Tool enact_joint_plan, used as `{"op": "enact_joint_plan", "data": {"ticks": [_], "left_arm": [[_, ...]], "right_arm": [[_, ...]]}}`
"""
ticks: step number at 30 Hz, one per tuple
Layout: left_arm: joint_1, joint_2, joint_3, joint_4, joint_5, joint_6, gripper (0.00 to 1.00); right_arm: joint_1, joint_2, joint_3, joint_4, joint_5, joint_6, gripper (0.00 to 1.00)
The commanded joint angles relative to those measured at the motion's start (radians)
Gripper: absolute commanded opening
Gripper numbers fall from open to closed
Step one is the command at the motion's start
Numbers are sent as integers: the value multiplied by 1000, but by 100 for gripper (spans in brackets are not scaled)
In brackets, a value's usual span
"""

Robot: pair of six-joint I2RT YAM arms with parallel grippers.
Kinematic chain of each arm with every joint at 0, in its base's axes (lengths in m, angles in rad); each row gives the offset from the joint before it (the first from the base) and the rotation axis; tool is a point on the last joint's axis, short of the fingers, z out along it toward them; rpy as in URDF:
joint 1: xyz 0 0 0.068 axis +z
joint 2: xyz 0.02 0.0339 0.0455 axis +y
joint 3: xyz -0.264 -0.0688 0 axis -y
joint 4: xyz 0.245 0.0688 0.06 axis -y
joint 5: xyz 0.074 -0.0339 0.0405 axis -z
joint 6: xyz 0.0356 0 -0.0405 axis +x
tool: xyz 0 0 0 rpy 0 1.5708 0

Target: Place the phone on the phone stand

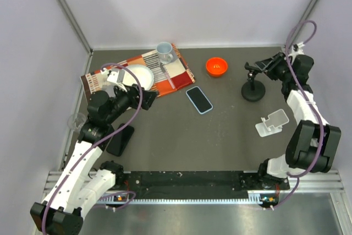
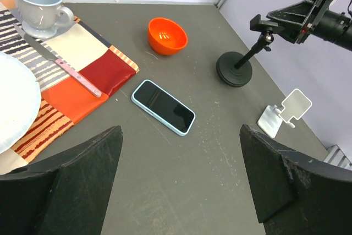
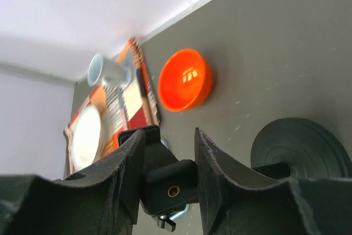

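The phone [image 1: 198,99], dark screen up in a light blue case, lies flat on the grey table mid-scene; it also shows in the left wrist view [image 2: 163,107]. A white folding phone stand [image 1: 273,122] sits at the right [image 2: 285,112]. A black stand [image 1: 253,85] with a round base [image 3: 301,146] and a clamp head [image 3: 168,182] stands at the back right. My right gripper [image 1: 268,65] is shut on that clamp head [image 3: 168,155]. My left gripper [image 1: 146,97] is open and empty, hovering near-left of the phone [image 2: 180,136].
A striped placemat [image 1: 175,75] at the back left holds a white plate [image 1: 138,75], a grey cup [image 1: 164,52] and a knife [image 2: 66,70]. An orange bowl [image 1: 216,66] sits behind the phone. A dark flat slab [image 1: 120,140] and a clear glass [image 1: 77,120] lie at the left.
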Motion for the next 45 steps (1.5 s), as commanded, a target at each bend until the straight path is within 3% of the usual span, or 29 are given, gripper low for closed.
{"op": "enact_joint_plan", "data": {"ticks": [1,11,16,25,32,38,45], "left_arm": [[-3,0,2,53,30,-6,92],[-3,-66,77,-21,46,6,89],[-3,-89,103,-82,38,31,89],[-3,-84,77,-101,58,39,89],[-3,-55,49,-99,133,9,89],[-16,15,-3,-52,262,-34,81],[-110,87,-73,28,247,-66,80]], "right_arm": [[80,-134,145,-65,-77,-160,0],[410,-170,275,-412,-267,-417,0],[600,-156,291,-509,-330,-507,0],[873,-18,387,-759,-414,-768,0],[881,134,464,-803,-490,-828,0],[883,238,528,-846,-490,-862,0],[877,375,654,-973,-496,-941,0]]}}
